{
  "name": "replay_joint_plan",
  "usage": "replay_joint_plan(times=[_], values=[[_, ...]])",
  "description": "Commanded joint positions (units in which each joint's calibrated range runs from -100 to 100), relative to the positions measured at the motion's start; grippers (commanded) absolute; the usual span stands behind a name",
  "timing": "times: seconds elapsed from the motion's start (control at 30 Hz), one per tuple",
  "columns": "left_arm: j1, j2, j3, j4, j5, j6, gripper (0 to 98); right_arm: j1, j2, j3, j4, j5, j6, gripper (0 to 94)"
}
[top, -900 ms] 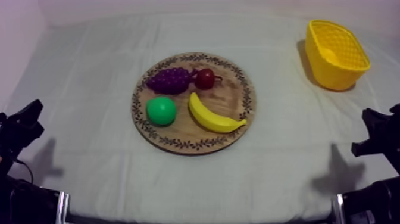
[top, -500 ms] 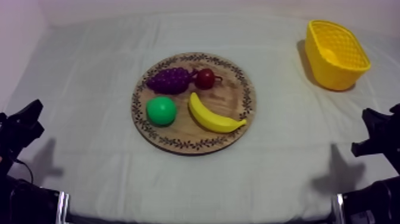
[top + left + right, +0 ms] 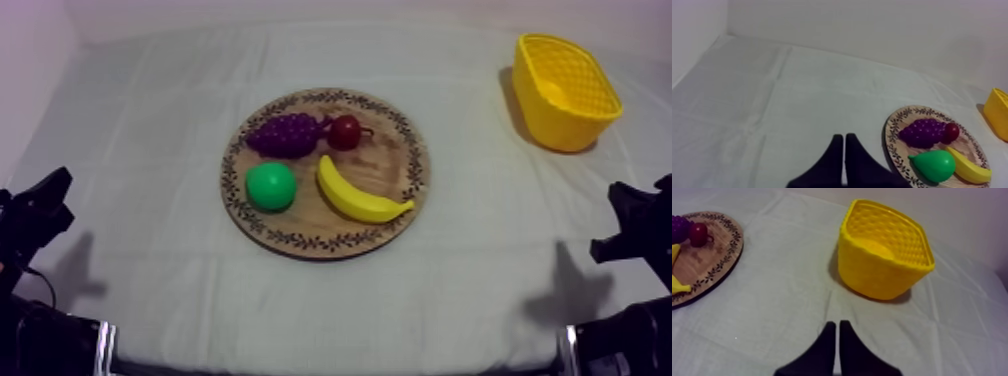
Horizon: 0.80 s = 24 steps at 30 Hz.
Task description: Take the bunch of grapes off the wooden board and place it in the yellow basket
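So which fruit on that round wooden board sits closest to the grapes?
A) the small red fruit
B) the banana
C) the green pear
A: the small red fruit lies right beside the bunch of grapes on the far half of the wooden board, while the pear and the banana lie apart from the grapes on the near half.

Overhead plus two wrist cameras
Top view slants down; wrist views sit low, looking forward; all share the wooden board [image 3: 392, 168].
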Motion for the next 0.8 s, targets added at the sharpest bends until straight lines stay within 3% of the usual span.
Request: replay_joint_plan(times=[0.0, 0.43, 0.63, 0.77], values=[[0.0, 0.0, -0.03, 0.02, 0.05, 0.01, 0.1, 0.02, 0.04, -0.01, 0.0, 0.01, 0.02, 0.5], [0.0, 0.0, -0.03, 0.02, 0.05, 0.01, 0.1, 0.02, 0.04, -0.01, 0.0, 0.01, -0.06, 0.5], [0.0, 0.0, -0.03, 0.02, 0.05, 0.01, 0.1, -0.12, 0.04, -0.01, 0.0, 0.01, -2.88, 0.5], [0.0, 0.0, -0.03, 0.02, 0.05, 0.01, 0.1, -0.36, 0.04, -0.01, 0.0, 0.01, -2.7, 0.5]])
